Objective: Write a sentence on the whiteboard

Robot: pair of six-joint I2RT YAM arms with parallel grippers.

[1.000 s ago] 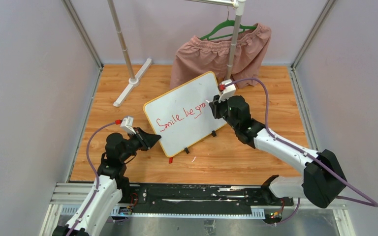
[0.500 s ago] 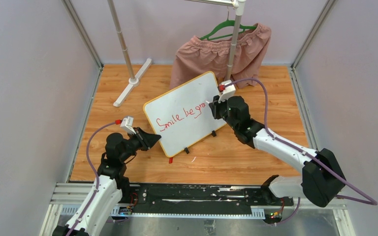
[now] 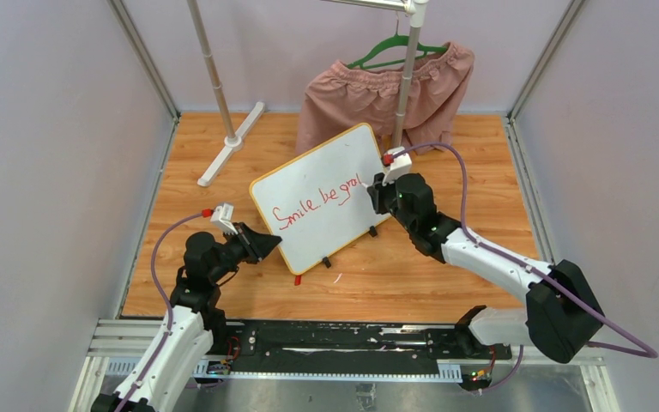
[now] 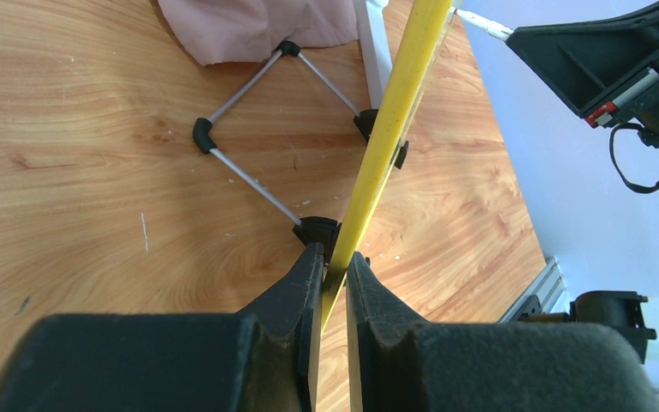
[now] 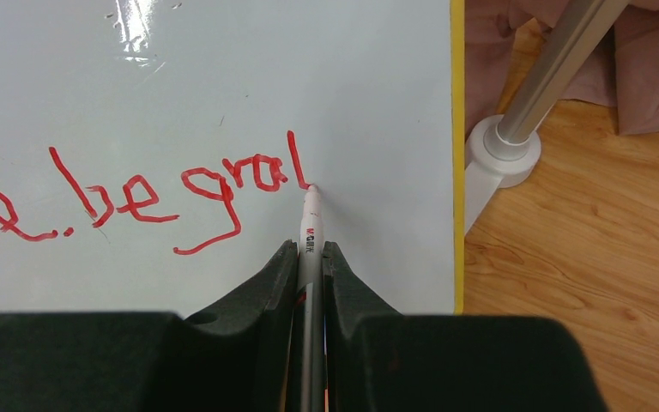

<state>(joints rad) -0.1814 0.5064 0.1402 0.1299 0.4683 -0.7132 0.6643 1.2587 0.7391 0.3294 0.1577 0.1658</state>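
The whiteboard (image 3: 309, 172), white with a yellow rim, stands tilted on the wooden floor. Red cursive writing (image 3: 317, 202) on it reads "Smile, be gra" plus one tall stroke; it also shows in the right wrist view (image 5: 180, 193). My right gripper (image 3: 376, 183) is shut on a white marker (image 5: 310, 236) whose tip touches the board (image 5: 369, 103) at the foot of the last stroke. My left gripper (image 3: 268, 245) is shut on the board's lower left edge; in the left wrist view the yellow rim (image 4: 390, 129) runs between the fingers (image 4: 305, 283).
A clothes rack with metal poles (image 3: 214, 77) and a white base (image 3: 232, 142) stands behind the board, with pink shorts (image 3: 377, 94) on a green hanger (image 3: 390, 47). Its pole foot (image 5: 502, 150) is just right of the board. Grey walls enclose the floor.
The right gripper drew a new tall stroke after "gra" and moved slightly down along the board. The left arm and board have not moved.
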